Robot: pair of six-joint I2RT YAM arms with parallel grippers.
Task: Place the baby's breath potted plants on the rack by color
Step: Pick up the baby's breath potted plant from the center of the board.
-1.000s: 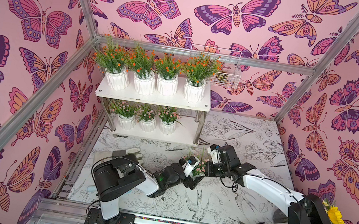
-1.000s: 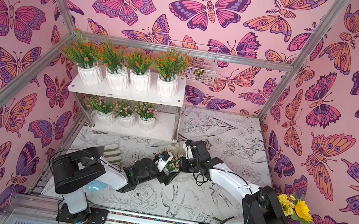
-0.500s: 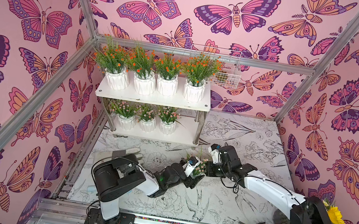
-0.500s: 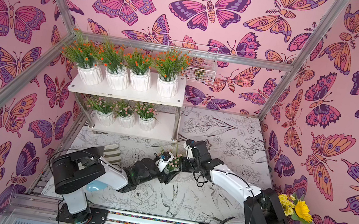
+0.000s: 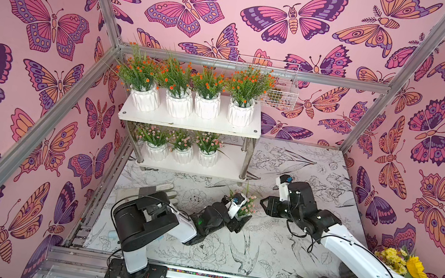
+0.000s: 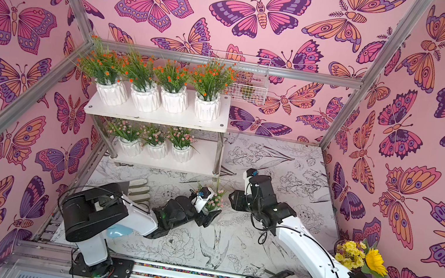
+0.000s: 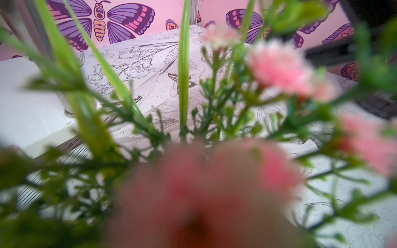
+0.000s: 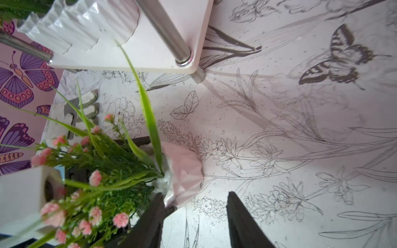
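The rack (image 5: pixel 186 123) stands at the back left; its top tier carries several orange baby's breath potted plants (image 5: pixel 209 91), and its lower tier (image 6: pixel 203 169) carries three pink ones (image 5: pixel 182 146). In front of it, my left gripper (image 5: pixel 242 220) is shut on the white pot of another pink plant (image 5: pixel 246 207), tilted just above the table. In the left wrist view, blurred pink flowers (image 7: pixel 277 66) hide the jaws. My right gripper (image 8: pixel 195 194) is open beside that pot (image 8: pixel 184 169), just to its right in a top view (image 5: pixel 264 207).
A white wire basket (image 5: pixel 278 94) hangs on the back wall right of the rack. The yellow sunflower bunch (image 5: pixel 406 265) sits at the right wall behind my right arm. A grey glove-like thing (image 5: pixel 162 189) lies at the table's left. A rack leg (image 8: pixel 167 36) is close by.
My right gripper has opened, let go of the pink plant and drawn back to the right. My left gripper has shut on the pot and now holds it alone.
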